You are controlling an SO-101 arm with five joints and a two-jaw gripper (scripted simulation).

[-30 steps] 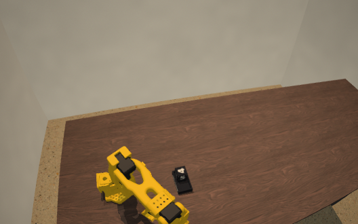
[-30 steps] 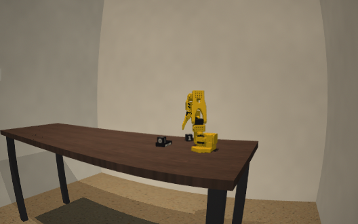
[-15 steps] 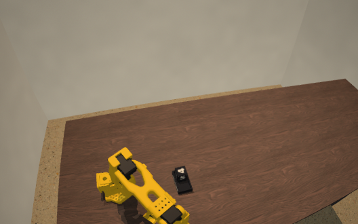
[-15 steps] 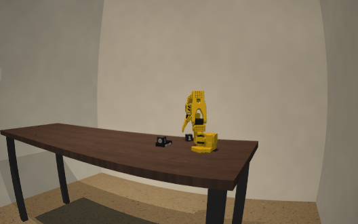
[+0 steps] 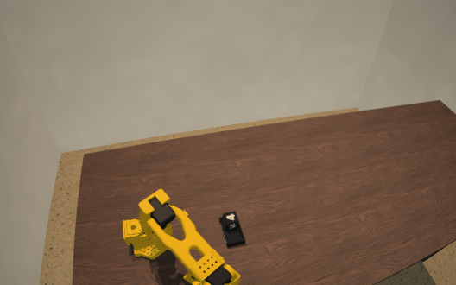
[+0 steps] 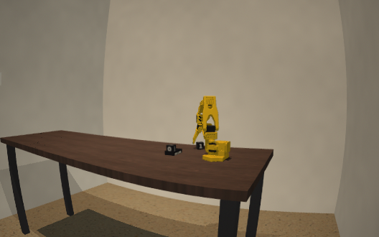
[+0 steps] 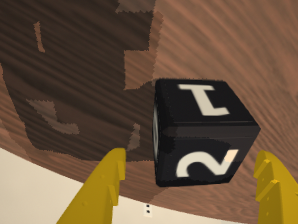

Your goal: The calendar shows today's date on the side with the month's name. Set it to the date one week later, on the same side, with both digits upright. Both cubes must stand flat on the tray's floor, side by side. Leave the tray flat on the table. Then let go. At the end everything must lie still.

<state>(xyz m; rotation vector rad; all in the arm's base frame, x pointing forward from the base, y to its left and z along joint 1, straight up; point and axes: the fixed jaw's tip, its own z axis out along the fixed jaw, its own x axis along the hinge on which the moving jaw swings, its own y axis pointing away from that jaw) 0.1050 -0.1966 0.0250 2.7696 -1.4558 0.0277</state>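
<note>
The hand (image 6: 199,138) (image 7: 190,159) is open, its fingertips apart around a black cube (image 6: 199,145) (image 7: 200,132) showing 1 and 2, on the bench (image 5: 276,181) (image 6: 118,154). Well apart, the black tray (image 5: 236,238) (image 6: 177,152) carries another black cube (image 5: 230,220) (image 6: 171,148) at one end.

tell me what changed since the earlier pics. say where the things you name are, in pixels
The yellow arm (image 5: 185,243) (image 6: 215,111) has shifted slightly toward the top view's lower right, and its gripper (image 6: 199,140) (image 7: 190,156) has come down a little. Nothing was gripped or released. The loose black cube (image 6: 199,145) (image 7: 200,131), black tray (image 5: 235,237) (image 6: 178,152) and its black cube (image 5: 230,220) (image 6: 170,148) stayed put.
</note>
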